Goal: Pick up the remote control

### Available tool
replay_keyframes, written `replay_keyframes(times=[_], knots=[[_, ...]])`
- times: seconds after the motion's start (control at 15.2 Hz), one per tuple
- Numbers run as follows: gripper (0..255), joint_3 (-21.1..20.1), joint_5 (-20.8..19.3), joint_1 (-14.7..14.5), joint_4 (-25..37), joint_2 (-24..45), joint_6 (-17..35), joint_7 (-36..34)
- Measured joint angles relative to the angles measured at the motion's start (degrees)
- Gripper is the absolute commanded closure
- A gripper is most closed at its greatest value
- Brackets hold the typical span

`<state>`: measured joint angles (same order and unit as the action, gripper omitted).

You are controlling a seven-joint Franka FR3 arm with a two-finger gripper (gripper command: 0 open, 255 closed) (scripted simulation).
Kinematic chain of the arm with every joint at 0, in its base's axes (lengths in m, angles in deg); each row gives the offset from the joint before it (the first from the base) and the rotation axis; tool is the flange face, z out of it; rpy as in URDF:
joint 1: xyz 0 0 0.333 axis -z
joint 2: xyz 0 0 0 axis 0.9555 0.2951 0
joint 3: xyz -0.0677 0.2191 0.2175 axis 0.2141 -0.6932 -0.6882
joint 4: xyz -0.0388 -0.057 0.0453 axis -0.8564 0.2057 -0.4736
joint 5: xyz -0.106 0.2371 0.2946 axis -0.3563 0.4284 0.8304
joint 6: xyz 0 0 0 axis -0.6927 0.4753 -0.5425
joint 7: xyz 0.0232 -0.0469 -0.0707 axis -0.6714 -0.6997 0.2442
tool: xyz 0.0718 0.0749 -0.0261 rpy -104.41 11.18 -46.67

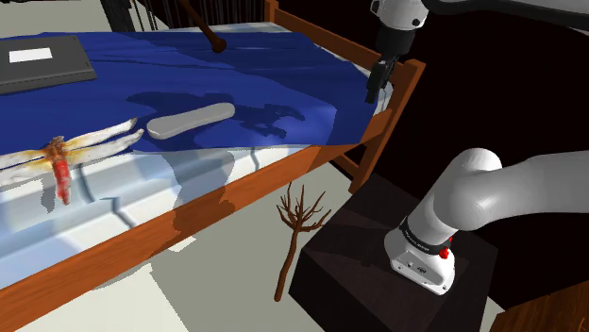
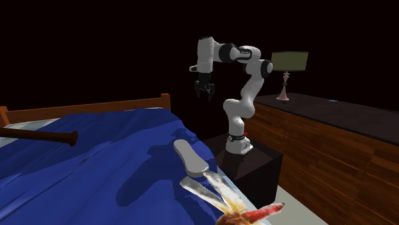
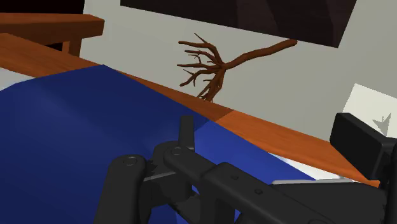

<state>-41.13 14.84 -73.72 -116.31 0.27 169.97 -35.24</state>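
Observation:
The remote control (image 1: 190, 120) is a long, pale grey, rounded bar lying flat on the blue blanket (image 1: 274, 71) of the bed. In the second exterior view the remote control (image 2: 189, 157) lies near the bed's side edge. My gripper (image 1: 376, 83) hangs in the air over the bed's corner, well off to the shoulder view's right of the remote and apart from it. Seen from the second exterior view, the gripper (image 2: 204, 94) points down with its fingers apart and nothing between them. The wrist view looks down on blue blanket (image 3: 76, 121) and the wooden side rail (image 3: 267, 127).
A red dragonfly figure (image 1: 60, 162) lies beside the remote. A dark flat book (image 1: 42, 61) and a brown bat (image 1: 204, 28) rest farther back. A bare branch (image 1: 296, 226) stands on the floor by the stand (image 1: 378, 273). A dresser (image 2: 320, 128) carries a lamp (image 2: 289, 64).

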Motion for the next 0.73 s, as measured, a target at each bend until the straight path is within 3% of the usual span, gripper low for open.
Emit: replay_keyframes(times=[0.26,0.73], knots=[[0,0.1,0.1,-1.3,2.4,4.1,1.9,2.3],[0,-0.2,0.8,-5.1,10.7,18.4,8.1,9.6]])
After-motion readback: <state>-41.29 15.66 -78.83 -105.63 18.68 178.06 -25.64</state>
